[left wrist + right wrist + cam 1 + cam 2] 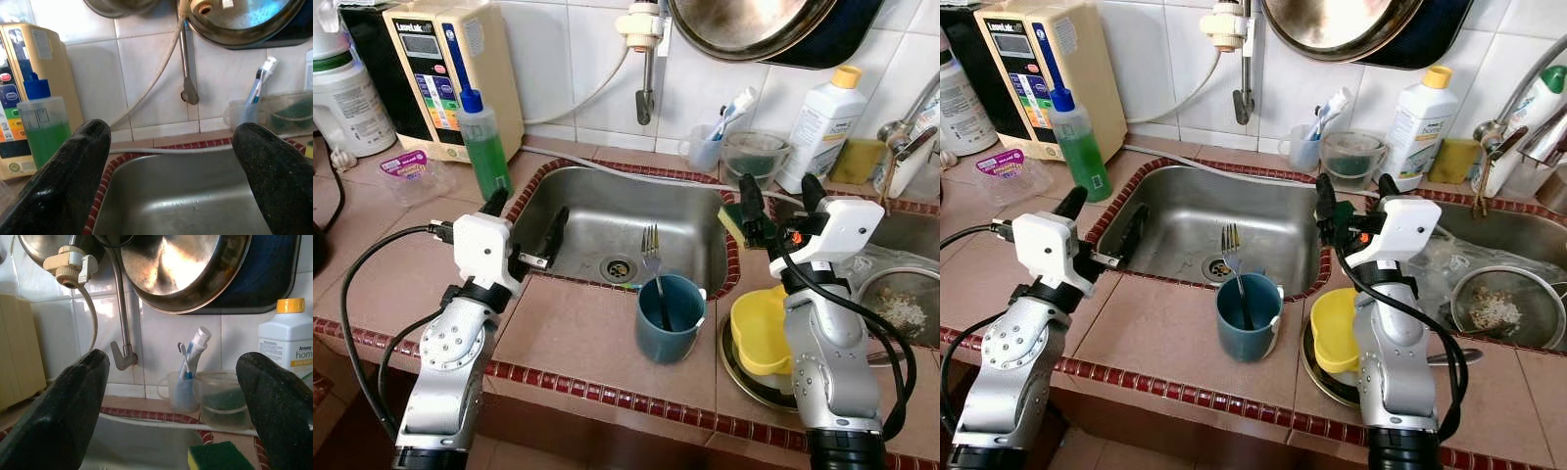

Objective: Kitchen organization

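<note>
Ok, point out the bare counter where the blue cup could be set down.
Bare tile lies left of the blue cup, between the sink rim and the counter edge, near the left gripper. More lies beside the green bottle. Right is crowded: yellow bowl, strainer, right gripper.

Both silver arms rise from the bottom edge of the head views and reach forward toward twelve o'clock, the left arm at about eight o'clock in the picture and the right arm at about four o'clock, each ending in a white wrist block trailed by black cable. The left tool has its two black fingers spread wide apart and holds nothing, one fingertip at each side of its wrist view. The right tool points up and forward with its fingers likewise parted and nothing between them.
</note>
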